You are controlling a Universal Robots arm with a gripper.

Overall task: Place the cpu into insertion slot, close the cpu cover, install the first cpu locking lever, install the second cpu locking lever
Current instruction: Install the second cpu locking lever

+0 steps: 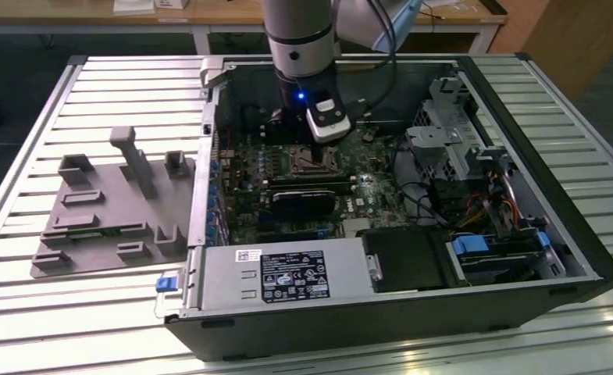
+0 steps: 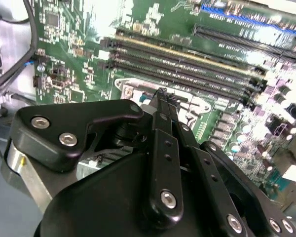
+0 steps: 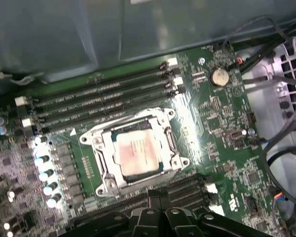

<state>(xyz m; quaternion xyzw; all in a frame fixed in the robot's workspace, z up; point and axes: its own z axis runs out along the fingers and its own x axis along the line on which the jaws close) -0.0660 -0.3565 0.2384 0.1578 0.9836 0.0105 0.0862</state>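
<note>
One computer case (image 1: pixel 390 320); one robot arm (image 1: pixel 301 39); one grey plate (image 1: pixel 87 234); one chip (image 3: pixel 138 154); one coin battery (image 3: pixel 218 77); four long slots (image 3: pixel 103 96) alongside the chip.

Robotics lab or test workshop, by the look of it. A robot arm (image 1: pixel 301 39) is hanging over an opened computer case (image 1: pixel 390 312) lying on a slatted aluminium bench (image 1: pixel 98 86), with a grey moulded fixture plate (image 1: pixel 98 219) sitting beside it. Wooden desks (image 1: pixel 233 12) are standing behind.

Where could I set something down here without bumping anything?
Bare table slats border the grey fixture plate on its near and far sides. Inside the computer case it is crowded: cables and the arm over the cpu.
</note>
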